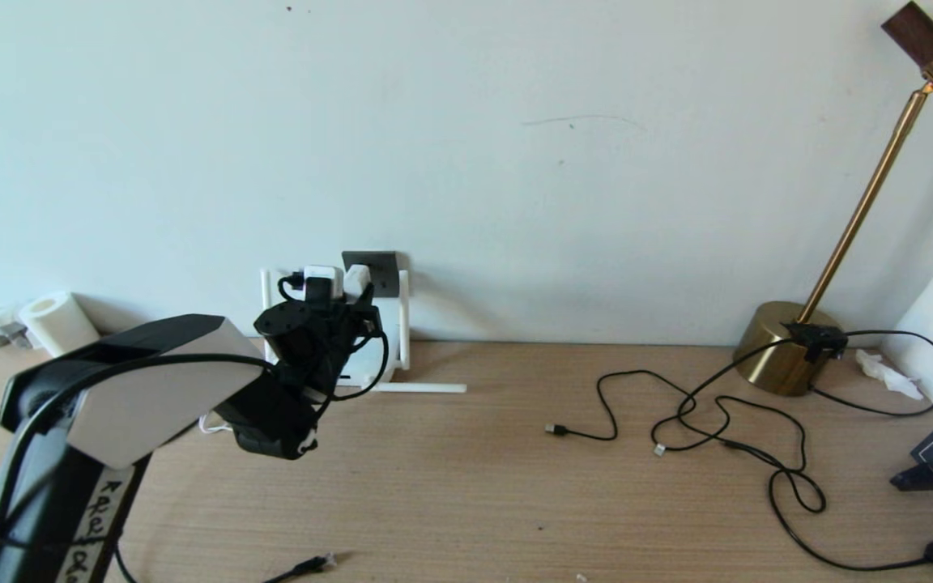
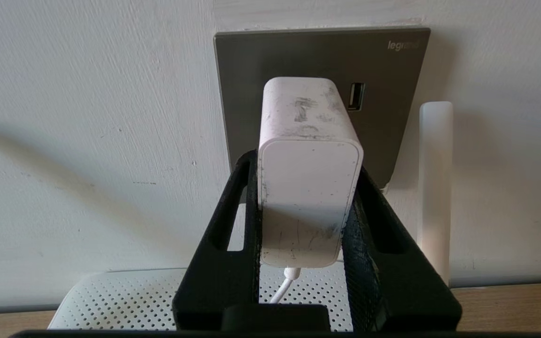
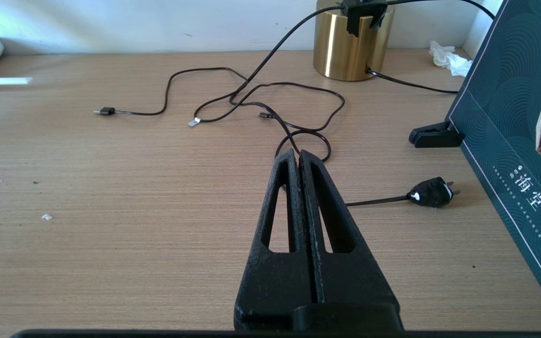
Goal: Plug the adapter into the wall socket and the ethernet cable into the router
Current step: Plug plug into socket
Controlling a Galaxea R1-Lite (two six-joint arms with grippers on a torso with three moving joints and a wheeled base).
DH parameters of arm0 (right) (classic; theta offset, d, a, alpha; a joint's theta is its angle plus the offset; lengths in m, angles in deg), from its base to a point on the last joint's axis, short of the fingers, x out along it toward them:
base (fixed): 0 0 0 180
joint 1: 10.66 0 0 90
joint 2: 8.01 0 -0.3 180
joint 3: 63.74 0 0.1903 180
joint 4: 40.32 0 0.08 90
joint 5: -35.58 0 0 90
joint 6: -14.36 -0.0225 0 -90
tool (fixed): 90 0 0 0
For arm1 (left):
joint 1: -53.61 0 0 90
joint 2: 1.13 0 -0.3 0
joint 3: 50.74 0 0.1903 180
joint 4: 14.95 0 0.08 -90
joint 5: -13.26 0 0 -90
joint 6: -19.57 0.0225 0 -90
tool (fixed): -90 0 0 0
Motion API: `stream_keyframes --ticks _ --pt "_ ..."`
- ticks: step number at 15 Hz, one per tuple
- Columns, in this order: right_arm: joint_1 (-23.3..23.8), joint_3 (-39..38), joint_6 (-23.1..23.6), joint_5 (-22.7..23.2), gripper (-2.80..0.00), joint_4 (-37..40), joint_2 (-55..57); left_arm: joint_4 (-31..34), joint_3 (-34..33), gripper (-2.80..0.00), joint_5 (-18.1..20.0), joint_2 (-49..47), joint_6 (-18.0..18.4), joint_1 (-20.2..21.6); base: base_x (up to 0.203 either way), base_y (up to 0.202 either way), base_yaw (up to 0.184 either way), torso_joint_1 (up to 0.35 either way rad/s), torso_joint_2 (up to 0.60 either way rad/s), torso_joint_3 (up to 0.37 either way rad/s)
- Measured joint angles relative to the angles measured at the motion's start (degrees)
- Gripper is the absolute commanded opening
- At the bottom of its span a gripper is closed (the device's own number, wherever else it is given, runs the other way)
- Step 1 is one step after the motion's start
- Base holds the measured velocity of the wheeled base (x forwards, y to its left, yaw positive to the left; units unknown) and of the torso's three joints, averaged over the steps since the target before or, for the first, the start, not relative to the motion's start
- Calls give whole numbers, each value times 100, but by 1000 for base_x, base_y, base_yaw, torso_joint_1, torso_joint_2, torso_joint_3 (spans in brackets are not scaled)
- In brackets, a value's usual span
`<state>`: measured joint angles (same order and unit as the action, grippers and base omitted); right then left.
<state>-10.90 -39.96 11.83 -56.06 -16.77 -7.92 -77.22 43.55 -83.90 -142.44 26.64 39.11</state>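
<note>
2 pincers: left pincer (image 2: 305, 206) grips the adapter (image 2: 309, 173) against the wall socket (image 2: 392, 108); right pincer (image 3: 298, 157) closed above black cords (image 3: 251, 94).

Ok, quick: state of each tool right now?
Left tool: closed on the adapter, at the wall socket.
Right tool: closed, empty, above the desk.

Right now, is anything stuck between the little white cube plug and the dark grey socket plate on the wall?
Nothing visible. The left gripper holds the small white cube adapter with its front end right at the dark grey wall socket; no gap shows.
</note>
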Motion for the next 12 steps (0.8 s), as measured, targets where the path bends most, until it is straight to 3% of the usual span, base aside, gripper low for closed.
stream_keyframes --ticks 12 --pt "0 0 0 0 -280 0 0 135 234 -280 -1 -67 1 2 0 0 0 0 0 0"
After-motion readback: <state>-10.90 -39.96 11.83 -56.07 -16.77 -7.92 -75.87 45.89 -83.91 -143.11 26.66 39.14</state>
